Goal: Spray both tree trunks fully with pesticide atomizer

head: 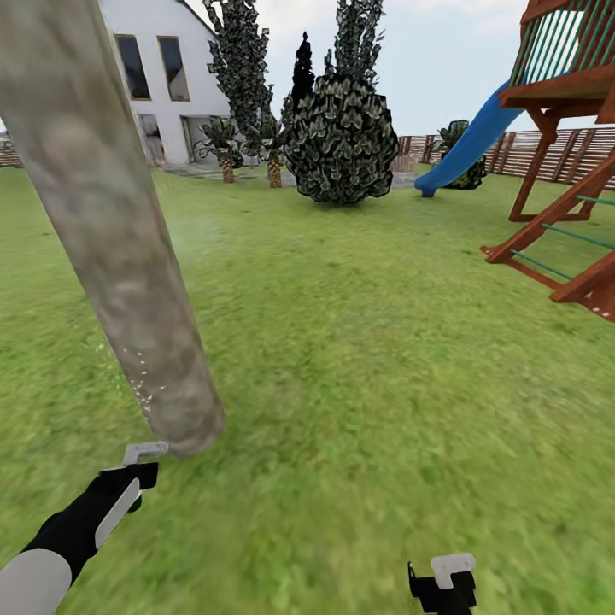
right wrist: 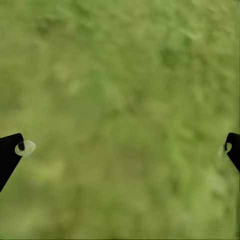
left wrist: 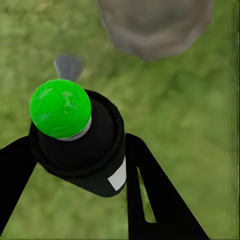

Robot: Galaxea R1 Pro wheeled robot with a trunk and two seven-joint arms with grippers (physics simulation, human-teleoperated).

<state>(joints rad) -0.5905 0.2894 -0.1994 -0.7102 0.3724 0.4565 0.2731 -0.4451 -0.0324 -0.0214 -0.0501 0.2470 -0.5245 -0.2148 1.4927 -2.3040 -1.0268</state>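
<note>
Left pincer (left wrist: 80, 150) clamps atomizer (left wrist: 80, 135), nozzle aimed at speckled trunk (head: 128, 282); right pincer (right wrist: 122, 150) wide open, empty.

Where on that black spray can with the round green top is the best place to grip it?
Grip the black spray can on its cylindrical body, below the green ball top, fingers closing from opposite sides as the left gripper does now. The straight walls give parallel faces and leave the top free.
</note>
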